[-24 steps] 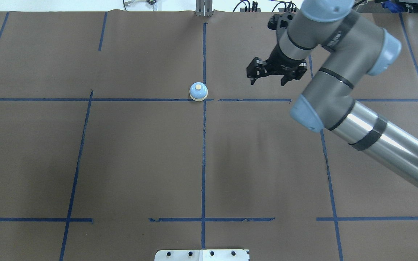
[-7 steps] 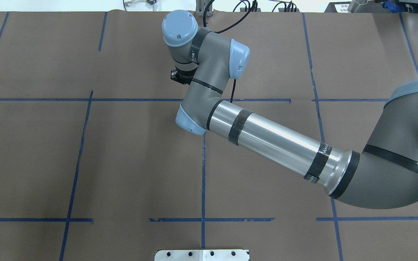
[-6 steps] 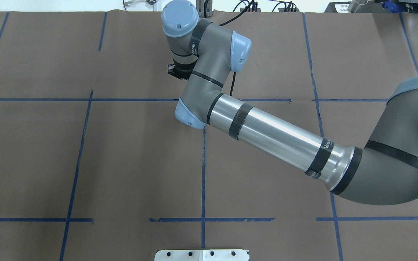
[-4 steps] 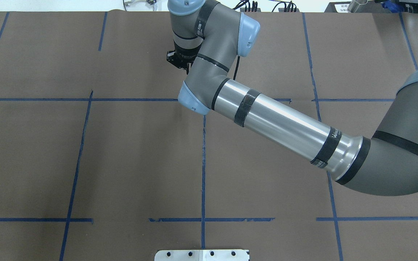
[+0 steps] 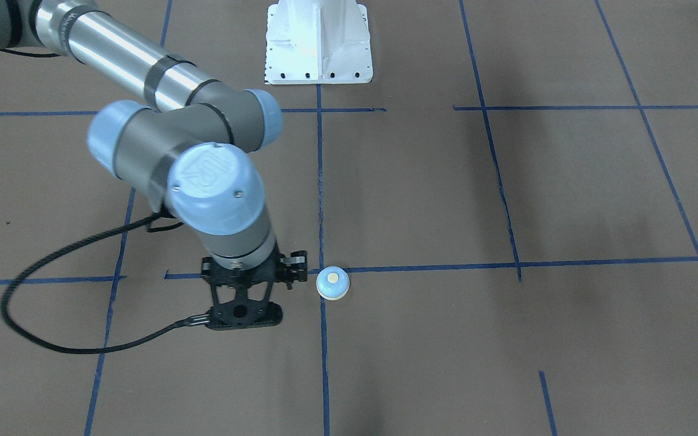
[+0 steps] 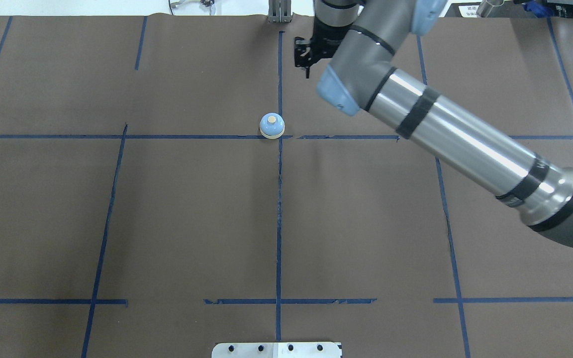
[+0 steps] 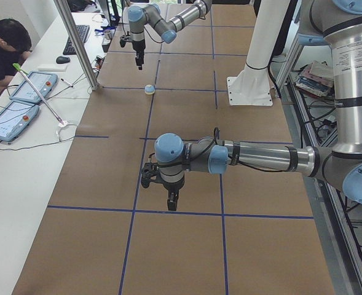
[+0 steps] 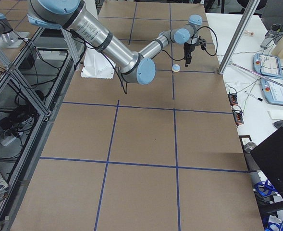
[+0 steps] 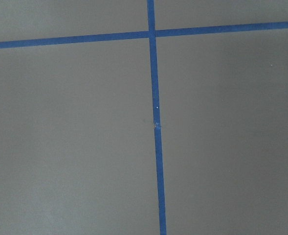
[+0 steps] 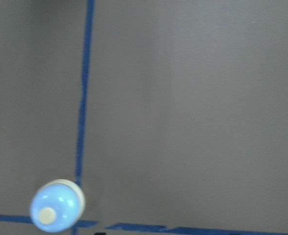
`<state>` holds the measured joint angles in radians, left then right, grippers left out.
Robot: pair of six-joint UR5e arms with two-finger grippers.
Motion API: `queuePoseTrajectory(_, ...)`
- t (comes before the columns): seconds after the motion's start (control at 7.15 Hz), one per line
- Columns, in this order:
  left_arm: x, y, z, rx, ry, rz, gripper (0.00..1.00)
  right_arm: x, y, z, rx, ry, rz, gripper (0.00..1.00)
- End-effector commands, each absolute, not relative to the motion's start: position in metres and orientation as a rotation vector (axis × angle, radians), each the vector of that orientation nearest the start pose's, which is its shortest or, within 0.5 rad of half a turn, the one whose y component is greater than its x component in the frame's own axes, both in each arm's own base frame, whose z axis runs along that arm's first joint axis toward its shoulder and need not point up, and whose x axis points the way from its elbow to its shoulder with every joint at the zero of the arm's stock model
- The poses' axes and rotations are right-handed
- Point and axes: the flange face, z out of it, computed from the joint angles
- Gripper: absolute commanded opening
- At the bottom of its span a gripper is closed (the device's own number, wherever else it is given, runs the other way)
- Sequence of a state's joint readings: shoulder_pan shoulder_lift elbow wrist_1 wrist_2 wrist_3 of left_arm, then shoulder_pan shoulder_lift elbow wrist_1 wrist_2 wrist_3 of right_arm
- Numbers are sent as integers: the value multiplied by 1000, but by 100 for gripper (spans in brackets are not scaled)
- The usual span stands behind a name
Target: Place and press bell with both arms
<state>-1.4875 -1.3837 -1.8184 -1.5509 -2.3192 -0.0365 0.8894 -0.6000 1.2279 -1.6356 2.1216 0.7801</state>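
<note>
Overhead view puts the bell [image 6: 272, 125] at the tape cross [image 6: 280, 136] with the right gripper [image 6: 307, 59] hanging near that cross, the left gripper [image 7: 173, 200] well away from it, can't tell if the left one is open or closed, the right one opening, so an off-center press could just skid the bell sideways.

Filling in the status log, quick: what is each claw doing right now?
Left claw: cannot be told.
Right claw: opening, holding nothing, apart from the bell.

Even bright light, soft shadows; bell [image 10: 55, 212] blurred, glinting.
</note>
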Motion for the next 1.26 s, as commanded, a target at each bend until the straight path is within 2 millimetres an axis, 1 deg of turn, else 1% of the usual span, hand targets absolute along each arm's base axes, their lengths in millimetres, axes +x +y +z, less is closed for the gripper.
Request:
queuePoseTrajectory(0.0,-31,-420,626,-7,750,57,100,-297,-641,306,95,-754,-223,100)
queuePoseTrajectory(0.14,-31,-420,626,-5,748,63,100,-226,-622,354,122,-775,-280,100)
queuePoseTrajectory(0.28,-31,-420,625,8,749,74,100,-169,-590,406,135,-773,-334,100)
queuePoseTrajectory(0.42,-30,-421,624,19,748,79,100,-120,-550,454,138,-752,-369,100)
queuePoseTrajectory(0.56,-30,-422,620,26,749,82,100,-67,-519,496,144,-732,-392,100)
queuePoseTrajectory(0.7,-31,-421,623,24,745,82,100,-27,-489,543,131,-721,-440,100)
queuePoseTrajectory(0.84,-30,-421,622,24,748,82,100,4,-457,580,107,-739,-433,100)
queuePoseTrajectory(0.98,-30,-418,627,5,758,71,100,25,-415,620,38,-756,-370,100)
queuePoseTrajectory(1.12,-30,-419,626,0,765,68,100,38,-407,626,33,-758,-326,100)
